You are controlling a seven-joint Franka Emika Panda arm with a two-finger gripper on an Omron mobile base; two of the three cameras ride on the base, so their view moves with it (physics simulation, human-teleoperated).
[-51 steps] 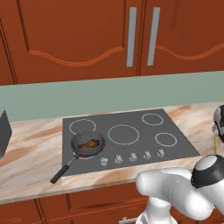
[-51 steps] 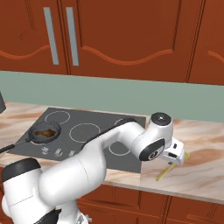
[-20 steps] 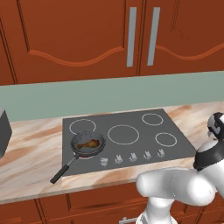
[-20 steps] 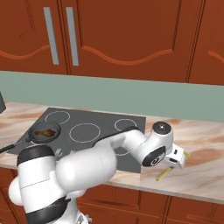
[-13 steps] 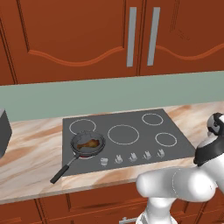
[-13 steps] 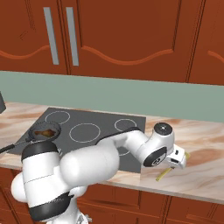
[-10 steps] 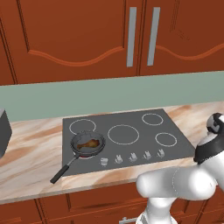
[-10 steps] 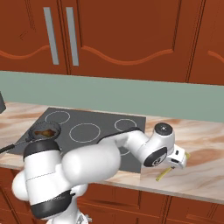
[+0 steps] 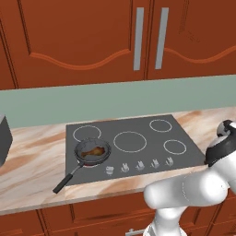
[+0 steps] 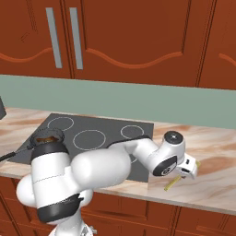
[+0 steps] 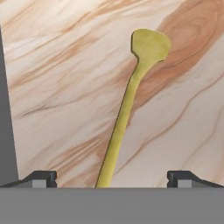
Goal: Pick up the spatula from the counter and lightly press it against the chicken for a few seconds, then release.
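A yellow-green spatula [image 11: 124,113] lies flat on the marble counter, its blade at the far end in the hand view and its handle running down between my fingertips. My gripper [image 11: 112,178] hangs low over the handle, open wide, with nothing held. In the right base view the gripper [image 10: 188,172] sits just above the spatula [image 10: 171,184], right of the cooktop. The chicken [image 9: 92,150] is a brown drumstick in a black pan [image 9: 79,161] on the front left burner, far from the gripper.
The black cooktop [image 9: 133,143] has knobs along its front edge; its dark side shows at the left of the hand view. Wooden cabinets hang above the green backsplash. A dark appliance [image 9: 3,138] stands at the far left. The counter's front edge is close to the spatula.
The hand has sunk a little toward the counter over the spatula, and the arm has folded lower. The jaws have stayed open; the spatula and pan have not moved.
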